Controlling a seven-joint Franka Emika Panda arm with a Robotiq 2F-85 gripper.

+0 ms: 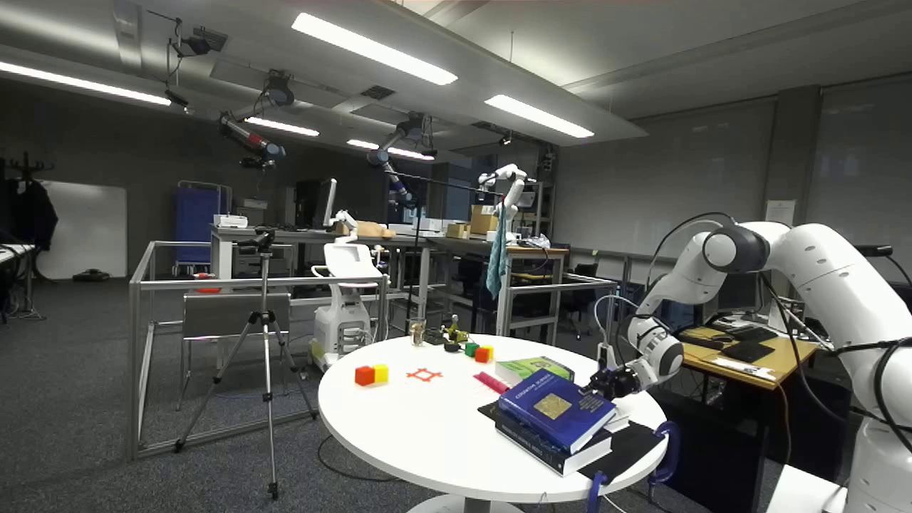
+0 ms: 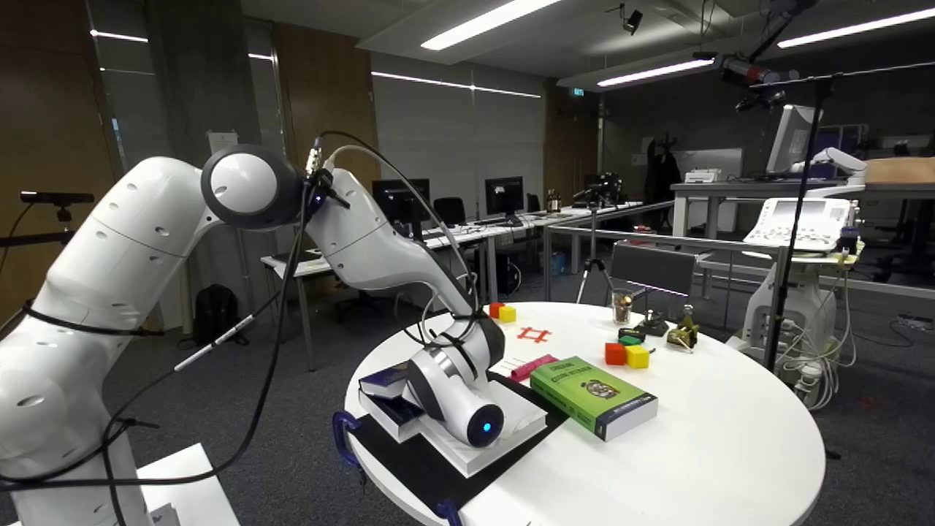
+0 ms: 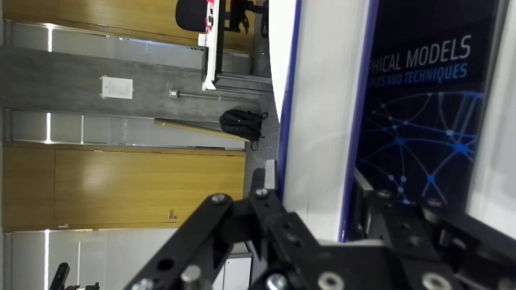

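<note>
My hand (image 3: 316,179) is clamped on the edge of the blue book (image 1: 556,410), holding it with my fingers (image 3: 271,177) on either cover and the pale pages between them in the wrist view. In an exterior view I can read "Cognitive Science" on its front, above a gold square. The book sits at a slant over the dark book (image 1: 531,443), though I cannot tell how much of it rests there. Beside my grip, in the wrist view, the dark cover shows the words "Models" and "and Techniques" over a web of blue lines. A thick white book (image 2: 517,413) lies next to that pair, beneath the end of my white arm (image 1: 830,263). The dark and white books rest on a black mat (image 2: 431,475) near the rim of the round table (image 2: 730,438), and violet-blue clamps (image 1: 673,456) sit at the rim there. Just beside the white one lies the green book (image 2: 595,398), apart from my hand, with a pink piece (image 2: 532,368) near its corner. Farther across the tabletop I see a red cube (image 2: 615,354) against a yellow cube (image 2: 638,356), and a glass (image 2: 621,310) standing upright beyond them.
</note>
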